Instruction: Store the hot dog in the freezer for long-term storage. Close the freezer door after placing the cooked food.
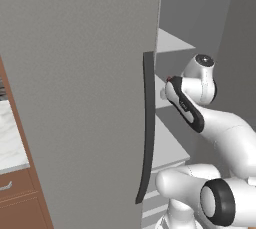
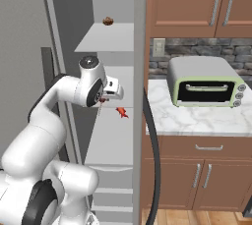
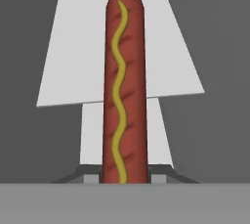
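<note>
**Sausage held at the open freezer**

Gripper [image 2: 102,100] sits inside the freezer [image 2: 106,40], its fingers closed on the hot dog [image 3: 124,88]. The hand view looks straight along the sausage: reddish-brown, with a wavy yellow line of mustard down its length, its near end between the two finger tips and its far end pointing away toward a white shelf [image 3: 68,71] against the grey freezer wall.

From the right base view, the white arm [image 2: 54,96] reaches from the lower left into the narrow compartment, and a dab of red shows at the gripper, just above the middle shelf [image 2: 110,140]. A small red-orange thing [image 2: 121,112] lies on that shelf, just beside the gripper. On the shelf above sits a dark-brown lump [image 2: 108,21]. White drawers [image 2: 110,197] show at the bottom of the compartment.

The freezer door [image 2: 140,71] stands open, seen edge-on, with its dark handle [image 2: 152,155] curving down along it. Beyond it, a pale green toaster oven [image 2: 204,82] rests on a marble counter [image 2: 197,118] between brown cabinets [image 2: 197,0].

In the left base view, the wider grey door [image 1: 75,98] with its dark handle [image 1: 147,128] stands shut in front, and the arm passes just to its right into the freezer.
</note>
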